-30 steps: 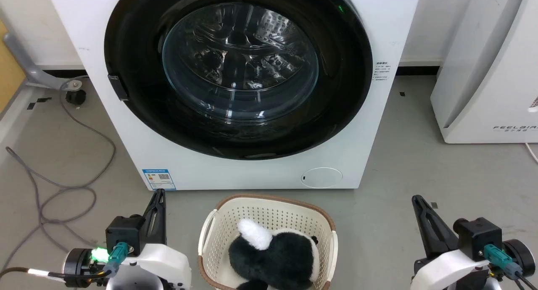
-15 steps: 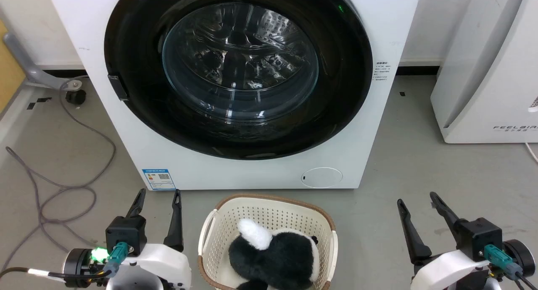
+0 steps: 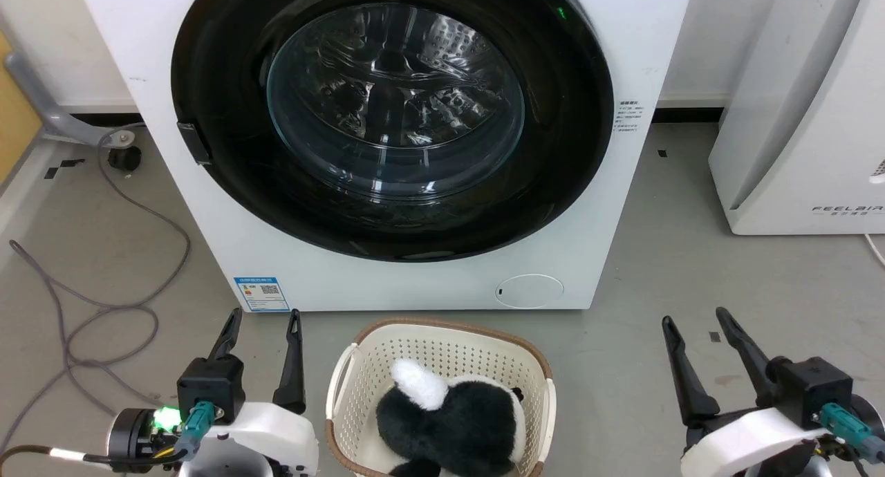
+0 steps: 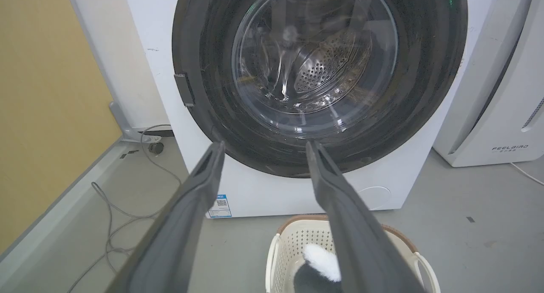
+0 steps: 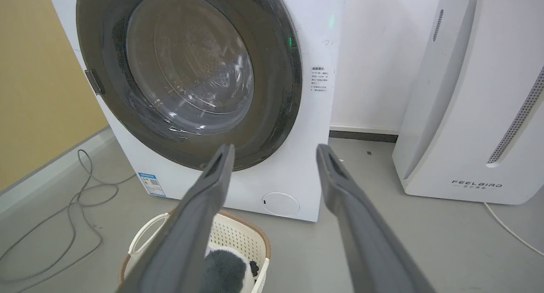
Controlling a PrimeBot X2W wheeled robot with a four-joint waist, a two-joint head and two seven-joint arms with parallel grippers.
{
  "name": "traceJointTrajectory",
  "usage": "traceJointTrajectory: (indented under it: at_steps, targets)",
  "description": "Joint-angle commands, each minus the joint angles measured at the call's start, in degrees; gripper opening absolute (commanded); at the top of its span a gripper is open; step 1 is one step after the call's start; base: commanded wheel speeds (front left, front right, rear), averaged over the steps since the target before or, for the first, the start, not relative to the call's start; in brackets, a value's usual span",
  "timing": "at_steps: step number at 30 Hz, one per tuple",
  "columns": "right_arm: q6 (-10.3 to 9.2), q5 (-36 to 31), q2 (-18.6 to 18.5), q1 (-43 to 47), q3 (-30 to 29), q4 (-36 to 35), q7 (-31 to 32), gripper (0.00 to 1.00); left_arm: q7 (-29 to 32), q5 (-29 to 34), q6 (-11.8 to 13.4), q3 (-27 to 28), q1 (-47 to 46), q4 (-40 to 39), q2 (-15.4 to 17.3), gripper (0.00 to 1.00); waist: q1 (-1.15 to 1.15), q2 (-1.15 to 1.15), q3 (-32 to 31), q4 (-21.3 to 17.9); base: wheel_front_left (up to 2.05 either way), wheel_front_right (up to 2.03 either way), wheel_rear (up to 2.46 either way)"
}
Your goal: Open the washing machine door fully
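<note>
Grey lettering on the white appliance (image 5: 467, 93) is reading "FEELBAIRD"; a blue QR label (image 3: 261, 294) is sitting low on the washer (image 3: 387, 283). You're seeing the door (image 3: 560, 152) lying shut, flat on the washer's front, facing you, latch tab (image 3: 193, 143) at its left rim. Your left gripper (image 3: 265, 312) and right gripper (image 3: 693, 314) are hanging low, well short of it, fingers spread, gripping nothing.

White forearms (image 3: 266, 427), black wrist blocks (image 3: 211, 388), teal connectors (image 3: 198, 417), dark jaws.
</note>
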Motion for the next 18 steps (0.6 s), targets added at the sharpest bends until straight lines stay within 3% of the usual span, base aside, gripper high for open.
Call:
traceJointTrajectory:
  at_steps: [1,9,11,18]
  targets:
    - [0.01,1.0,0.0,0.1,-0.2,-0.5,-0.5,1.00,-0.5,-0.4,0.4,0.0,0.0,0.1,0.0,1.00,0.00,0.00,0.0,0.0,0.00,0.00,0.00]
    - [0.01,5.0,0.0,0.0,-0.8,-1.2,-1.5,1.00,-1.4,-0.6,0.9,-0.4,0.1,0.2,0.0,1.00,0.00,0.00,0.1,0.0,0.00,0.00,0.00]
    - [0.01,6.4,0.0,-0.1,-1.0,-1.3,-1.7,0.00,-1.7,-0.7,1.0,-0.5,0.1,0.2,0.0,1.00,0.00,0.00,0.1,0.0,0.00,0.00,0.00]
    - [0.01,13.3,0.0,-0.4,-1.7,-1.7,-2.6,0.00,-2.5,-0.9,1.5,-0.8,0.1,0.4,0.0,1.00,0.00,0.00,0.2,0.1,0.00,0.00,0.00]
